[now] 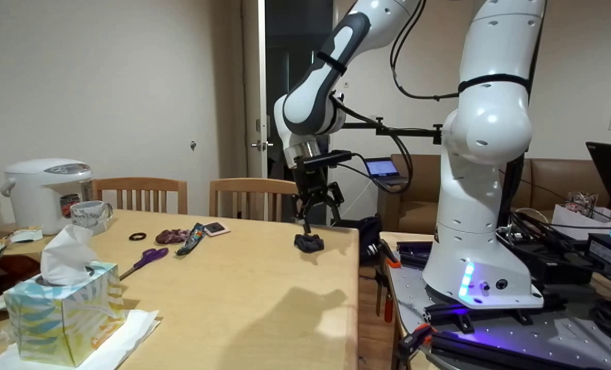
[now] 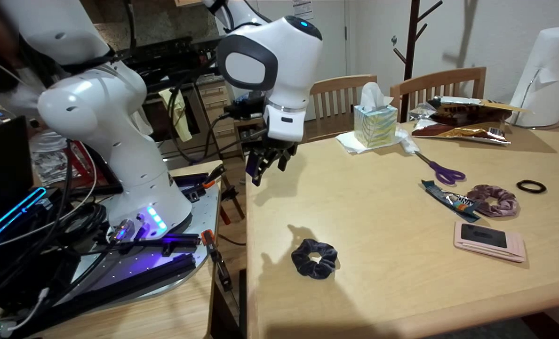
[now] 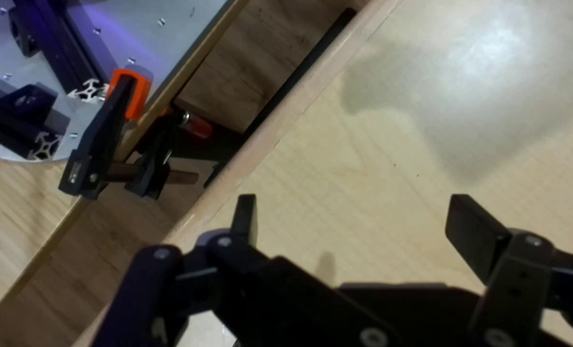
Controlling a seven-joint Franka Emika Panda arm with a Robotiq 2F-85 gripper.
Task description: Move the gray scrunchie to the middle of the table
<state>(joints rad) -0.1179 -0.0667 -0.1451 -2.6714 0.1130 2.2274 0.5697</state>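
Note:
The gray scrunchie (image 1: 309,243) lies flat on the table (image 1: 254,288), close to the edge that faces the robot's base. Its dark, soft ring (image 2: 303,261) shows whole in an exterior view, and nothing touches it. Above the tabletop, near that same edge, hangs my gripper (image 2: 269,174), apart from the scrunchie and off along the edge toward the tissue box end. In the wrist view the gripper (image 3: 353,205) stands wide open, with bare tabletop (image 3: 339,164), the floor gap, a clamp and the robot bench beyond its fingers. The scrunchie is out of the wrist view.
Away from the robot lie purple scissors (image 2: 446,173), a wrapper (image 2: 451,200), a mauve scrunchie (image 2: 507,207) and a pink card holder (image 2: 515,245). A tissue box (image 1: 64,313) stands on the table. A floor gap with a clamp (image 3: 101,140) separates table and robot bench.

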